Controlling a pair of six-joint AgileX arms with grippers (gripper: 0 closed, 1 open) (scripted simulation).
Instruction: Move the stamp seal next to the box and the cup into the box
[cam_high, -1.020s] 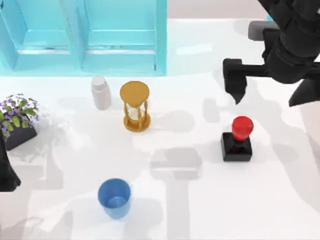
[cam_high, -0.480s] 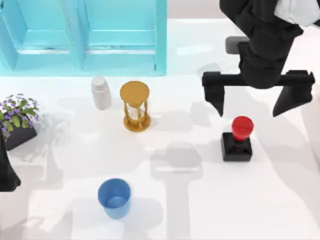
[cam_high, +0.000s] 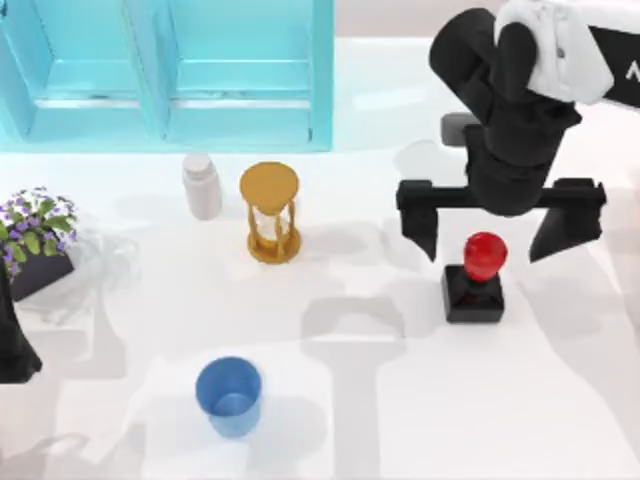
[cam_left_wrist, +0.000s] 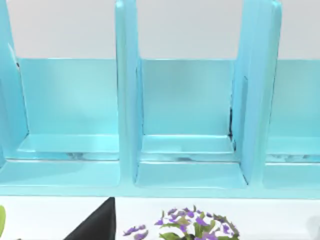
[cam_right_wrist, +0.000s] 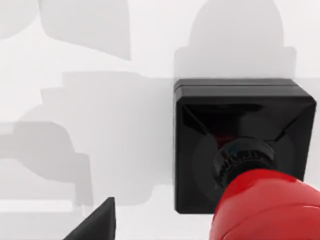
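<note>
At the far left edge of the table, the left arm is parked beside the potted flowers; whether its fingers are spread or closed cannot be told. The box, a light-blue compartmented unit, occupies the rear left. In front of it stand a white bottle and a golden-brown hourglass. The cup sits upright near the front edge, well apart from the box. On the right, the stamp seal stands upright. The right gripper hovers above its red knob, fingers spread wide to either side, not touching it.
</note>
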